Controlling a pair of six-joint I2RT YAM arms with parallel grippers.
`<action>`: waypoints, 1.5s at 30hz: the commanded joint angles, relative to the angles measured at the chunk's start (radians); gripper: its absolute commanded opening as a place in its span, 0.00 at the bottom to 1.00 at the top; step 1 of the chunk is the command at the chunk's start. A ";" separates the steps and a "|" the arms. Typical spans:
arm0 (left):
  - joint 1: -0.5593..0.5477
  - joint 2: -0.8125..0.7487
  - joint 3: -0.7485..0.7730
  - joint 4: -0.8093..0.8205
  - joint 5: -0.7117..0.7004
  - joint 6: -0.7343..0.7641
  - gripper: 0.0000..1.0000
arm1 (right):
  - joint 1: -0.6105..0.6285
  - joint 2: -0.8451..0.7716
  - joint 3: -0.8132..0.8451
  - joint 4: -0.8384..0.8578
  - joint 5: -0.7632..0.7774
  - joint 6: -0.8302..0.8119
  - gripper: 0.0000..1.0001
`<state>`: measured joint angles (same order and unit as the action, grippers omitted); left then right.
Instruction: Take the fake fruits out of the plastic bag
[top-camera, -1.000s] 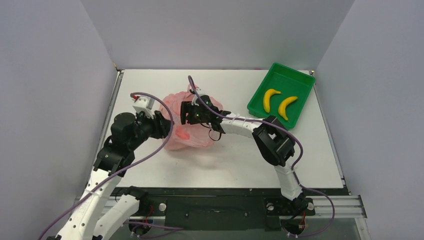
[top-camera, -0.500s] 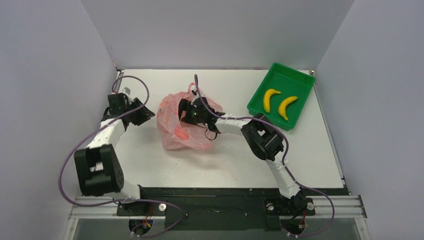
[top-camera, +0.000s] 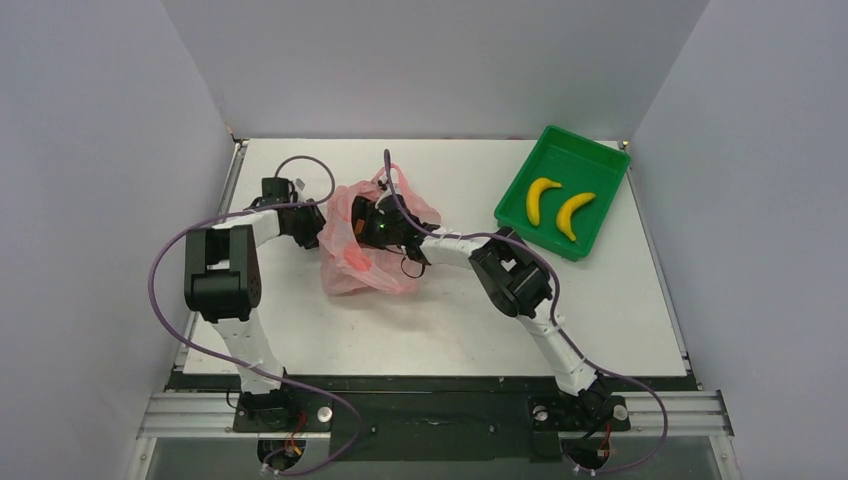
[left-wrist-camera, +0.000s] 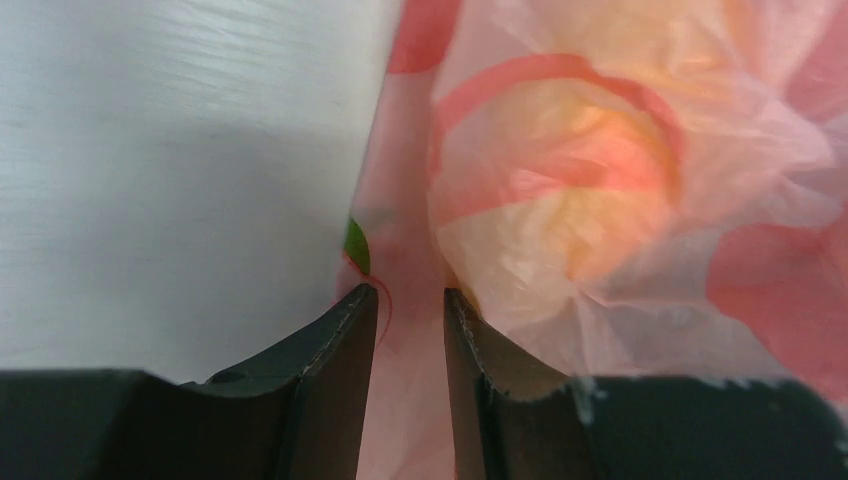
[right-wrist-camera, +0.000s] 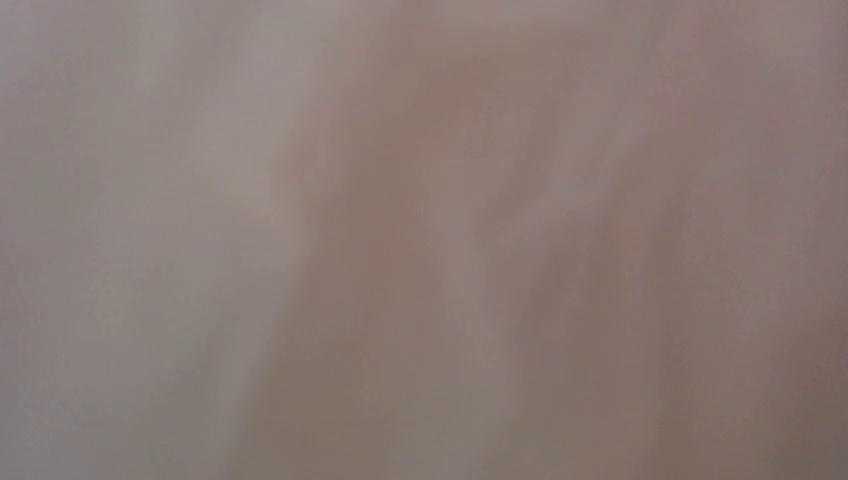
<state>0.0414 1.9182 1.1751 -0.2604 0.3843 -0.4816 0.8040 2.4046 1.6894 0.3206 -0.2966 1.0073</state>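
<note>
White matte tabletop (top-camera: 450, 320), boxed in on three sides by plain pale grey-lilac panels: back wall (top-camera: 430, 60), left wall (top-camera: 90, 200), right wall (top-camera: 760, 200). A metal trim strip (top-camera: 228, 200) runs along the table's left edge. At the near edge, a black plate (top-camera: 430, 412) sits on an aluminium rail (top-camera: 680, 410). Light is even and diffuse, with soft shadows.

The crumpled pink plastic bag (top-camera: 347, 270) lies left of the green tray (top-camera: 600, 165) holding two yellow bananas (top-camera: 543, 198).
</note>
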 joint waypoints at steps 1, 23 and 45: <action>-0.026 0.027 0.021 0.042 0.160 -0.015 0.29 | 0.013 0.044 0.119 -0.011 0.015 -0.005 0.78; 0.045 -0.793 -0.167 -0.294 -0.073 0.076 0.49 | 0.025 -0.370 -0.181 -0.113 0.219 -0.279 0.00; -0.626 -0.855 -0.311 -0.212 -0.698 -0.246 0.68 | 0.011 -0.437 -0.332 -0.028 0.160 -0.241 0.13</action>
<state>-0.5987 1.0294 0.7883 -0.4728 -0.1654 -0.7551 0.8196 1.9995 1.3418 0.2249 -0.1055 0.7742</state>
